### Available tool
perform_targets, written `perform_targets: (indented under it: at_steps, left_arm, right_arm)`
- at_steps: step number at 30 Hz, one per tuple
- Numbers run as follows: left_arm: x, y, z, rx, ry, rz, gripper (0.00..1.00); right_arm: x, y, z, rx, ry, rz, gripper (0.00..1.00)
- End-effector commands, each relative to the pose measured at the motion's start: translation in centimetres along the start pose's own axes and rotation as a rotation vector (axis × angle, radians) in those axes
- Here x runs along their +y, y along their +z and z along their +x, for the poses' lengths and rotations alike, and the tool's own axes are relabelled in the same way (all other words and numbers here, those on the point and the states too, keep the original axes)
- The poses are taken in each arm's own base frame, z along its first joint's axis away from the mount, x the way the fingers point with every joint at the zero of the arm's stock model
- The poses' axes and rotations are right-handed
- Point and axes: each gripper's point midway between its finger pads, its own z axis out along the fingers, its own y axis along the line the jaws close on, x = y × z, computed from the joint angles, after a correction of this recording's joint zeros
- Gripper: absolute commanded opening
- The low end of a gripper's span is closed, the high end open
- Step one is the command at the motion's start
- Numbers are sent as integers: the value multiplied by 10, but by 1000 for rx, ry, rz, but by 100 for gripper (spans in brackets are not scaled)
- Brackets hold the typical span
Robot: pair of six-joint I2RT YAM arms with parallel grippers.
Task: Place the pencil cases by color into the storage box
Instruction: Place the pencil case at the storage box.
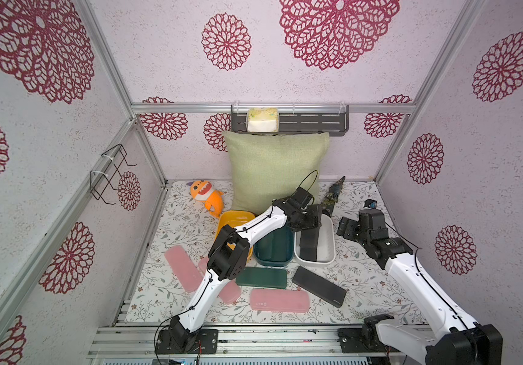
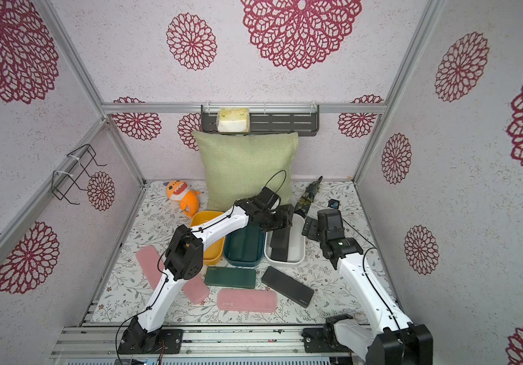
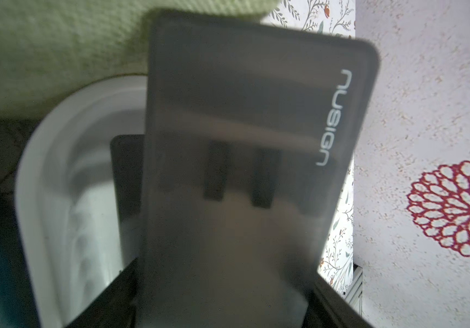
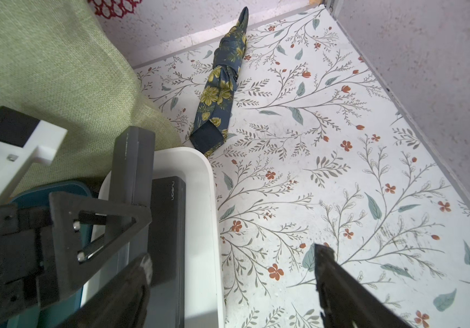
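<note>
My left gripper (image 1: 312,216) is shut on a black pencil case (image 3: 242,142), holding it tilted over the white tub (image 1: 329,243). Another black pencil case (image 4: 168,227) lies inside that tub. A teal tub (image 1: 274,249) and a yellow tub (image 1: 234,218) stand beside the white one. On the mat in front lie three pink pencil cases (image 1: 182,267) (image 1: 233,292) (image 1: 280,300), a dark green one (image 1: 261,277) and a black one (image 1: 319,286). My right gripper (image 4: 233,258) hangs open and empty just right of the white tub.
A green pillow (image 1: 274,170) leans on the back wall behind the tubs. An orange plush (image 1: 206,197) lies at the back left, a folded flowered cloth (image 4: 222,85) at the back right. A shelf (image 1: 310,121) with a sponge hangs above.
</note>
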Motion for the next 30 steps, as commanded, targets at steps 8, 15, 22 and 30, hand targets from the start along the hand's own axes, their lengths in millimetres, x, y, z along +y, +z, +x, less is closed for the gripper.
perform_targets:
  at_steps: [8,15,22,30]
  left_arm:
    - [16,4,-1,-25,-24,-109,47]
    - [16,-14,5,-22,-29,-192,47]
    - [11,-14,16,-1,-40,-196,48]
    - [7,-9,24,15,-56,-191,48]
  right_arm:
    - [-3,-6,-9,-41,4,-28,92]
    - [-3,-5,-7,-36,8,-36,92]
    - [-2,-5,-7,-38,7,-49,92]
    - [-4,-5,-4,-34,2,-52,92]
